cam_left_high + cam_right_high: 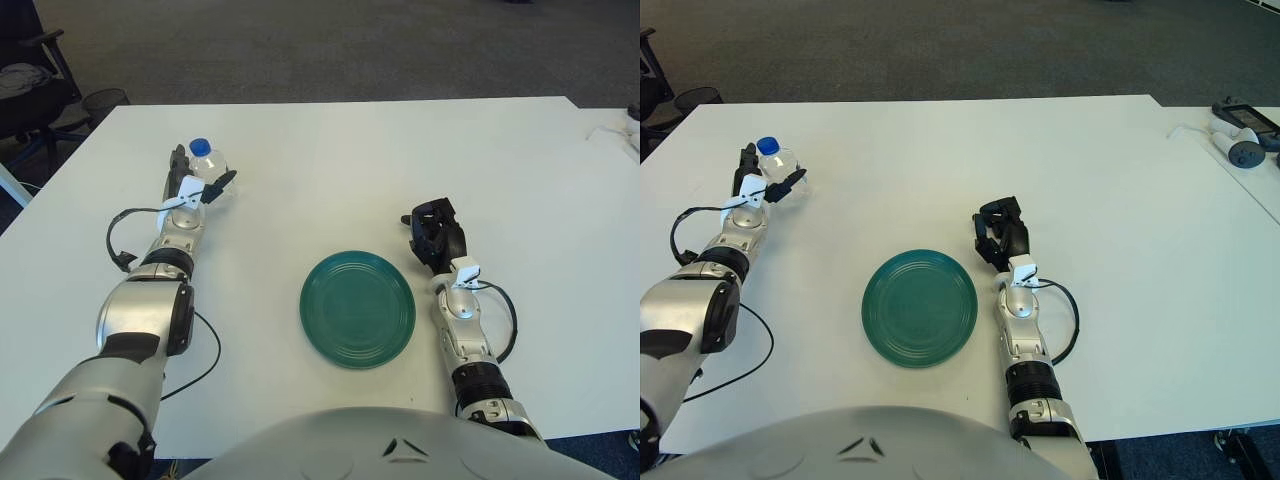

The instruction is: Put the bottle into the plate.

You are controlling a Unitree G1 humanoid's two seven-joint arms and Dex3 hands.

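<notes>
In the left eye view, we saw the bottle (205,163), clear with a blue cap, standing upright on the far left of the white table (330,150), well apart from the green plate (358,308) near the front edge. Our left hand (192,180) was stretched far forward with its dark fingers on both sides of the bottle's body, 1 to the left and 1 to the right; we could not tell whether they pressed it or merely flanked it. We judged the step to be securing the grasp, and that it would go best by closing evenly around the body below the cap so the light bottle does not tip, then lifting clear before crossing to the plate.

In the right eye view, the left arm lay straight along the table's left side. Our right hand (1001,238) showed just beyond the plate's right edge, fingers curled, holding nothing.
</notes>
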